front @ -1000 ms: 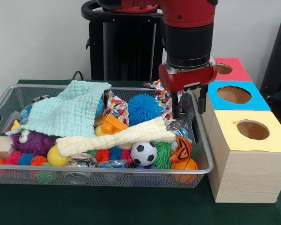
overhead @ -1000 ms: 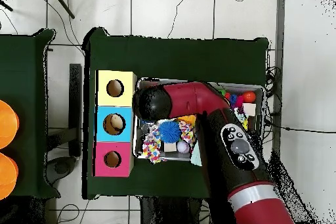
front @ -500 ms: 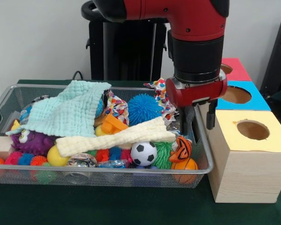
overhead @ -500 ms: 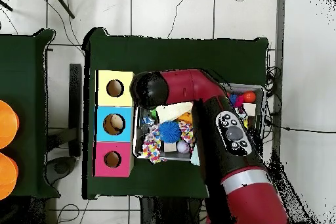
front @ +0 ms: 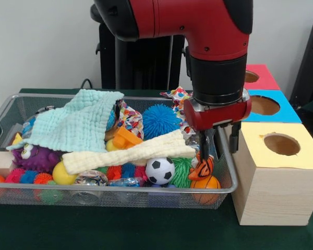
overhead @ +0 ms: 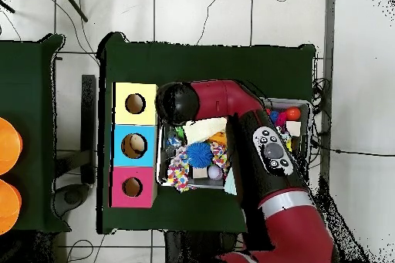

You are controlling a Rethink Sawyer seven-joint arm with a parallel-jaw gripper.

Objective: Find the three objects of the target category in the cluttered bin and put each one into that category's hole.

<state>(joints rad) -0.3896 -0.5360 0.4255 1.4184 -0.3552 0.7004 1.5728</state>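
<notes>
Toys crowd the wire bin (front: 5, 112) on your green tabletop (front: 120, 229). Nearest you, along the front wall, sit a small basketball (front: 205, 183), a soccer ball (front: 160, 170) and a yellow ball (front: 62, 174), with spiky pink, orange and blue balls between them. Just behind the basketball you see an orange tiger-striped toy (front: 201, 167), and the gripper (front: 211, 152) hangs right over it at the bin's right end, fingers spread, one dark finger (front: 203, 150) touching down on the tiger toy and the other just beside the bin's right wall. Nothing is pinched between them. A long cream cloth (front: 130, 152) lies across the middle, an orange plastic piece (front: 126, 138) just behind it. Further back you find a purple plush (front: 34, 156), a mint cloth (front: 73, 125), a blue spiky ball (front: 160, 120) and patterned fabric (front: 129, 117). To the right, touching the bin, stand the yellow box (front: 274, 177), then the blue box (front: 263, 107), then the red box (front: 256, 76), each with a round hole on top.
</notes>
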